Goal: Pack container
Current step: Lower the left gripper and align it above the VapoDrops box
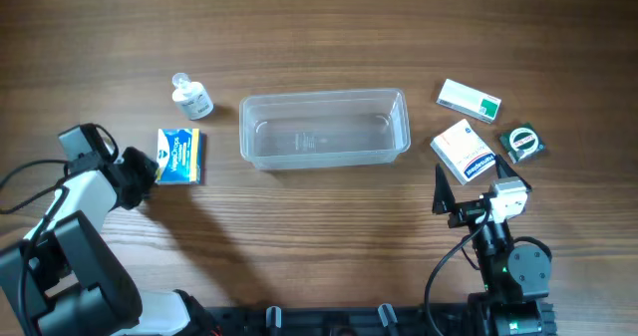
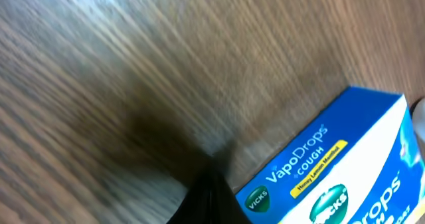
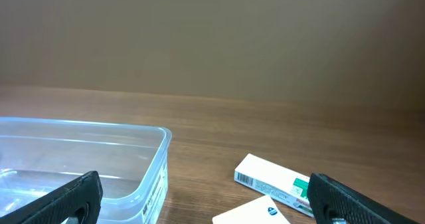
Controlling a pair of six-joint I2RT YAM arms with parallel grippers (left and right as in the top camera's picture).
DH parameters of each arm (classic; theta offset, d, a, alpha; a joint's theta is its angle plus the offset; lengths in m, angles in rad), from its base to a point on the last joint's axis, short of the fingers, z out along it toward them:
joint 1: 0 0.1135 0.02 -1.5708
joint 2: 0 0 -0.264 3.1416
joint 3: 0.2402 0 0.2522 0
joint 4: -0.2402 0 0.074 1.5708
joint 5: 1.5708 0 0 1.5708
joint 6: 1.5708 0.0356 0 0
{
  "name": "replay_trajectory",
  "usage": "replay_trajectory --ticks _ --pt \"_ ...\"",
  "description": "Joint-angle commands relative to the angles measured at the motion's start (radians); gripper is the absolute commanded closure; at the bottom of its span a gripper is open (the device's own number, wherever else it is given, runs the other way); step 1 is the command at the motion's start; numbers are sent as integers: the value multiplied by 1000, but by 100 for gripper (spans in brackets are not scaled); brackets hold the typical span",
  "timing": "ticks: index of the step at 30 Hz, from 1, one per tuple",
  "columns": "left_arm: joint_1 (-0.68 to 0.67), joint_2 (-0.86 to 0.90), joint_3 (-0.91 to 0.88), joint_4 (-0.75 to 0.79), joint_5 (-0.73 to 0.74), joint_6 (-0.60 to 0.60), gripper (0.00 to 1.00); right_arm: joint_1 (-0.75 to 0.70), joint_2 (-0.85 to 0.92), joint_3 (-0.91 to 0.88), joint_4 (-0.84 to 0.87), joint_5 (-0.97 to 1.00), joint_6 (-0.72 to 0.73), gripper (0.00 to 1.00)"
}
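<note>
The clear, empty container lies in the middle of the table. It shows at the left of the right wrist view. My left gripper is shut with nothing between its fingers, its tip against the left edge of a blue VapoDrops box. In the left wrist view the closed fingertips sit beside that box's corner. My right gripper stands open and empty near the front right, just short of a white box with a blue logo. Its fingers reach wide apart.
A small white bottle stands behind the blue box. Right of the container lie a white and green box and a round green roll. The white box with the blue logo lies just beyond my right fingers.
</note>
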Motion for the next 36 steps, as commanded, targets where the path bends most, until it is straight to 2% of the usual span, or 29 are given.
replay_trajectory --ticks 1,7,10,11,14,16,18,20,22,25,28,36 --pt "3 6 6 -31 37 -9 96 -1 -5 -2 3 -9 -10 0" --pt "51 -89 26 -57 41 -9 94 -1 -5 -2 3 -9 -10 0" --pt "75 -212 64 -126 41 -9 83 -1 -5 -2 3 -9 -10 0" --pt "75 -260 74 -141 41 -9 77 -1 -5 -2 3 -9 -10 0" --pt "73 -423 80 -148 111 10 40 -1 -5 -2 3 -9 -10 0" --pt "67 -508 80 -134 216 95 25 -1 -5 -2 3 -9 -10 0" --pt "44 -578 80 -124 231 129 9 -1 -5 -2 3 -9 -10 0" --pt "17 -612 80 -124 231 166 7 -1 -5 -2 3 -9 -10 0" --pt "-19 -625 80 -128 232 203 1 -1 -5 -2 3 -9 -10 0" --pt "-106 -608 79 -134 229 328 0 -1 -5 -2 3 -9 -10 0" --pt "-187 -555 79 -161 140 412 0 -1 -5 -2 3 -9 -10 0" --pt "-239 -343 79 -154 -11 437 0 -1 -5 -2 3 -9 -10 0"
